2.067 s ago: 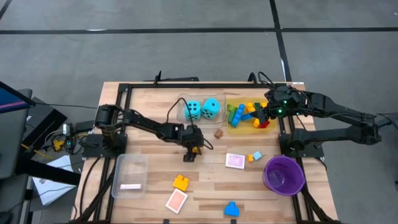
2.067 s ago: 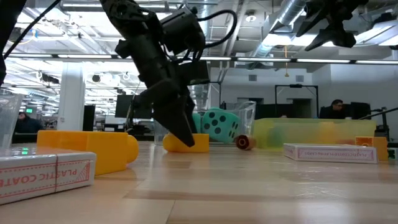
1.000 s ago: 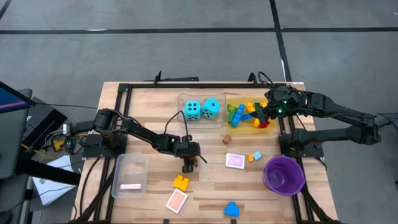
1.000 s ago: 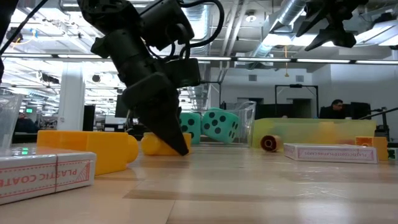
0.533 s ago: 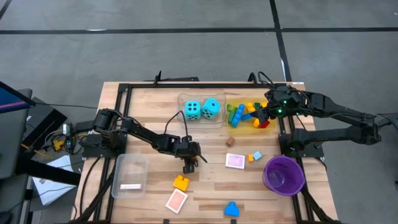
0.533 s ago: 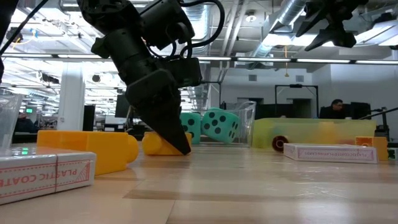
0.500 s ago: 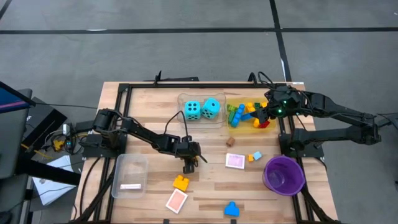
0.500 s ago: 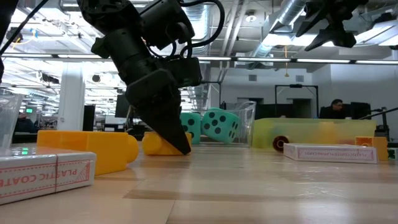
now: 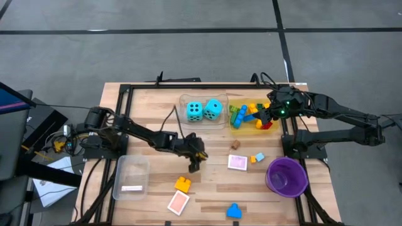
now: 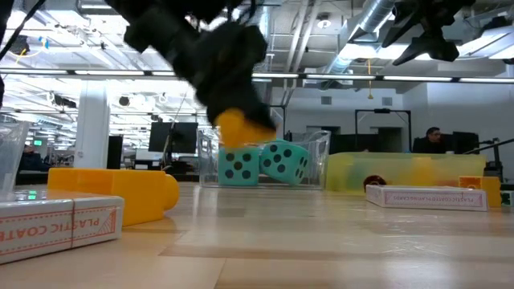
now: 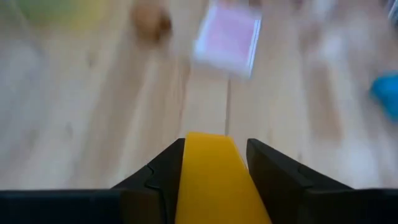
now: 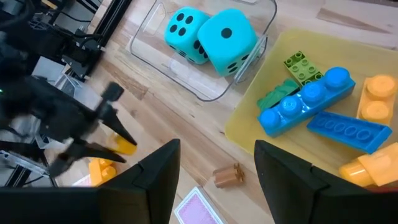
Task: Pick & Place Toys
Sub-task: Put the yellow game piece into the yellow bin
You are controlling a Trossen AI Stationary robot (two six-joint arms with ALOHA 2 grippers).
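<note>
We are seeing a pale, matt wooden table (image 9: pixel 151 125), a clear glossy plastic tray (image 9: pixel 129 177), matt foam dice (image 12: pixel 211 34) and smooth plastic bricks (image 12: pixel 323 99).

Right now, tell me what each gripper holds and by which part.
The left gripper pinches a small yellow plastic brick by its two opposite sides. The right gripper holds nothing.

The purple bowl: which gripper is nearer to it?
Right. The right gripper hovers over the yellow tray, just beyond the purple bowl; the left gripper, holding a yellow brick, is mid-table.
</note>
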